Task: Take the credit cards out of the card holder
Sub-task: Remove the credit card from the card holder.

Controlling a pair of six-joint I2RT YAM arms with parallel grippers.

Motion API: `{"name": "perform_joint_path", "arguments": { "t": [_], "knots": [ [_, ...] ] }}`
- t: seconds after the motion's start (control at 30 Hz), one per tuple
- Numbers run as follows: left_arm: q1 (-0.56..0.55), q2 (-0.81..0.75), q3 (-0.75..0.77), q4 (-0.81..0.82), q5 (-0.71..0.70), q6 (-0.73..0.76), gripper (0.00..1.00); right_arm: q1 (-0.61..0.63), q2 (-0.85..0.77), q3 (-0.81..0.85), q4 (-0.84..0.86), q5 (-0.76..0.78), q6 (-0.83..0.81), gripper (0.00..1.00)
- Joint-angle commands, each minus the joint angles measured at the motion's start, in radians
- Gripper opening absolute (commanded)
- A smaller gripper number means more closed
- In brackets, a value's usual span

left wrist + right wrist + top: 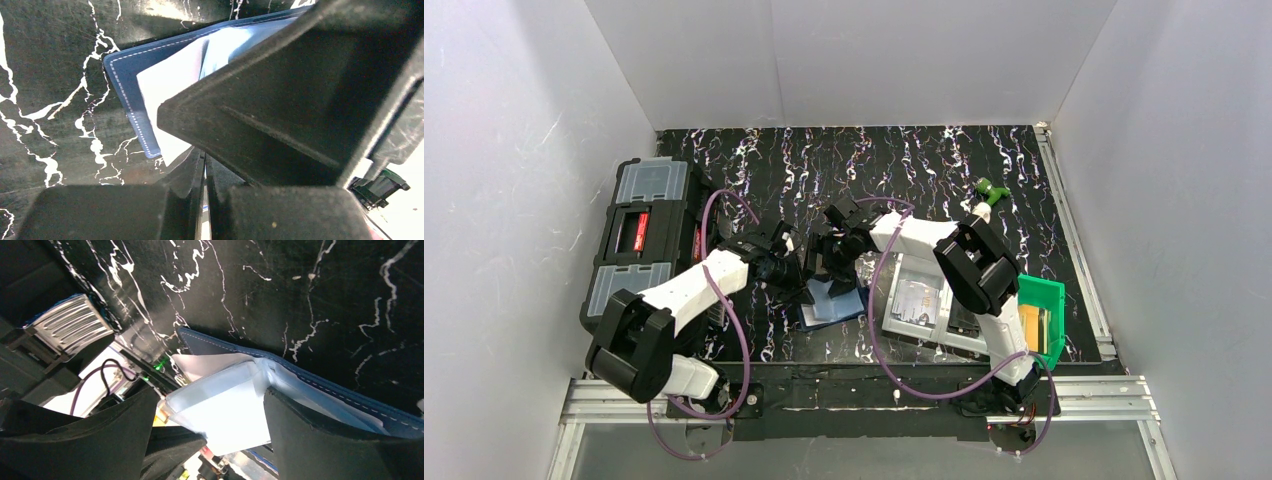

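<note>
The navy card holder (836, 308) lies open on the black marbled mat, its pale plastic sleeves (220, 410) up. My right gripper (836, 268) is open over it. In the right wrist view (212, 395) a raised sleeve stands between its fingers and the right finger rests on the holder (320, 385). My left gripper (796, 272) is at the holder's left edge. In the left wrist view (204, 155) its jaws are shut with no card between them. The holder (125, 65) and a sleeve (165, 85) lie behind them, partly hidden by the right gripper's finger.
A black toolbox (639, 235) stands at the left edge. A grey tray (924, 300) lies right of the holder, with a green bin (1041, 315) beyond it. A small green object (992, 190) lies farther back right.
</note>
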Motion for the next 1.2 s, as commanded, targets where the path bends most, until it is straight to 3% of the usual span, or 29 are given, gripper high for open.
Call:
{"name": "perform_joint_path", "arguments": {
  "t": [0.0, 0.27, 0.6, 0.8, 0.97, 1.17],
  "knots": [
    [-0.007, -0.044, 0.0, 0.025, 0.047, -0.014, 0.0, 0.002, 0.005, -0.044, 0.107, 0.008, 0.046, 0.86],
    [-0.008, -0.008, 0.041, -0.052, -0.016, -0.007, 0.0, 0.007, -0.038, -0.069, 0.111, 0.016, -0.006, 0.86],
    [-0.008, 0.008, 0.109, -0.071, -0.022, 0.001, 0.01, -0.005, -0.14, -0.148, 0.125, -0.017, -0.029, 0.94],
    [-0.007, -0.009, 0.143, -0.167, -0.101, 0.007, 0.0, -0.037, -0.163, -0.174, 0.14, -0.036, -0.004, 0.96],
    [-0.007, -0.029, 0.137, -0.198, -0.134, 0.004, 0.0, -0.047, -0.159, -0.154, 0.136, -0.045, -0.002, 0.95],
    [-0.008, -0.021, 0.147, -0.195, -0.128, 0.009, 0.0, -0.046, -0.14, -0.128, 0.128, -0.047, -0.002, 0.87]
  ]
}}
